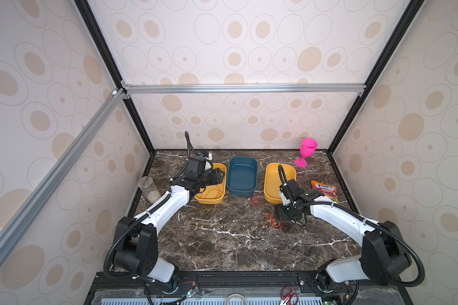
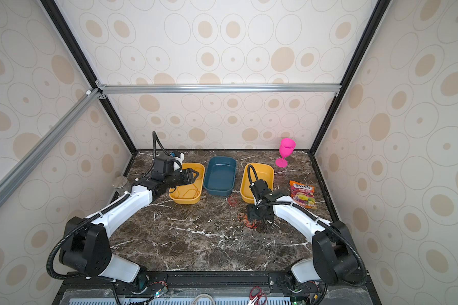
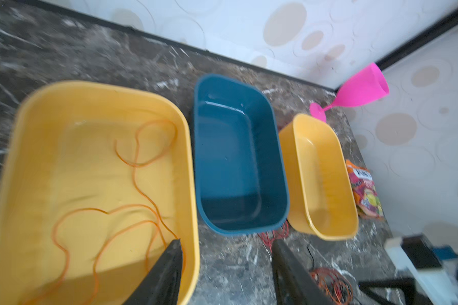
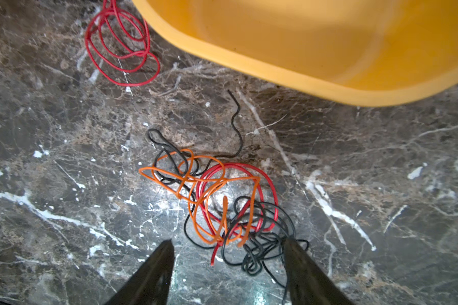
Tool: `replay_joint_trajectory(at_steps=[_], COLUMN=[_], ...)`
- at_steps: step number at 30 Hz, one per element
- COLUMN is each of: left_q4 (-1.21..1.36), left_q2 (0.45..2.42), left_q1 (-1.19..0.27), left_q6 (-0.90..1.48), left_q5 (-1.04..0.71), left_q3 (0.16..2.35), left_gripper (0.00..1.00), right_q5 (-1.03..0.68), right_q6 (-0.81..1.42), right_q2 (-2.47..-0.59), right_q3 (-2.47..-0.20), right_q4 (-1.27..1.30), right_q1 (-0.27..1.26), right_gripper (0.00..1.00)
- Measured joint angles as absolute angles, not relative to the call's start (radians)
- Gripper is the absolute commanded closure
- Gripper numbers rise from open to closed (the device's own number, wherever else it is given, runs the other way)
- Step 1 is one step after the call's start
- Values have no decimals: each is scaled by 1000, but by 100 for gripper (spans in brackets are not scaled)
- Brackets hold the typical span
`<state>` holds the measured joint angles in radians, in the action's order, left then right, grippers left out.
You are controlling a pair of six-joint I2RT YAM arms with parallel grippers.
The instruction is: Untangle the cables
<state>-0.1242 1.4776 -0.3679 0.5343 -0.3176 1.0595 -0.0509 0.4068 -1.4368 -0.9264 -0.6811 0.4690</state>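
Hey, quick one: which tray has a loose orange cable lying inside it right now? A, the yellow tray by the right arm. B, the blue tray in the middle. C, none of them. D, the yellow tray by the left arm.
D: a single orange cable curls across the floor of the yellow tray by the left arm, while no cable shows inside the blue tray or the yellow tray by the right arm.

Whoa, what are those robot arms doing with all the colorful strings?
The robot is sorting out a tangle of orange, red and black cables on the table. The right gripper, fingers open, hangs just above it, holding nothing. The left gripper, open too, is at the edge of the left yellow tray, where one orange cable already lies loose. A separate red cable lies coiled by itself near the blue tray, which is empty.
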Motion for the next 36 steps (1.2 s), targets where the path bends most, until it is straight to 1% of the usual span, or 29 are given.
replay_joint_trajectory(at_steps=[1, 3, 4, 8, 9, 14, 22, 29, 36], left_q4=[-112, -94, -83, -26, -10, 73, 161, 237, 336], left_q2=[1467, 1451, 1443, 1420, 1417, 1415, 1441, 1483, 1523], left_q1=[-382, -409, -421, -453, -458, -484, -578, -644, -667], left_q6=[538, 553, 562, 595, 604, 630, 631, 631, 636], left_q5=[-329, -348, -360, -392, -401, -461, -575, -640, -672], left_q3=[1030, 975, 949, 874, 861, 813, 794, 788, 725], left_gripper=[46, 46, 46, 46, 46, 46, 47, 49, 52], right_q5=[-54, -58, -61, -83, -92, -164, -371, -508, -603], right_q6=[408, 417, 418, 427, 426, 392, 335, 324, 331], right_q2=[-1455, -1490, -1504, -1521, -1521, -1509, -1365, -1357, -1332], right_q3=[-926, -926, -926, -926, -926, -924, -876, -853, -840], right_q4=[-676, -661, -654, -629, -625, -601, -500, -429, -377], right_q1=[469, 469, 468, 464, 464, 464, 464, 464, 464], right_gripper=[44, 66, 73, 96, 99, 100, 100, 100, 100])
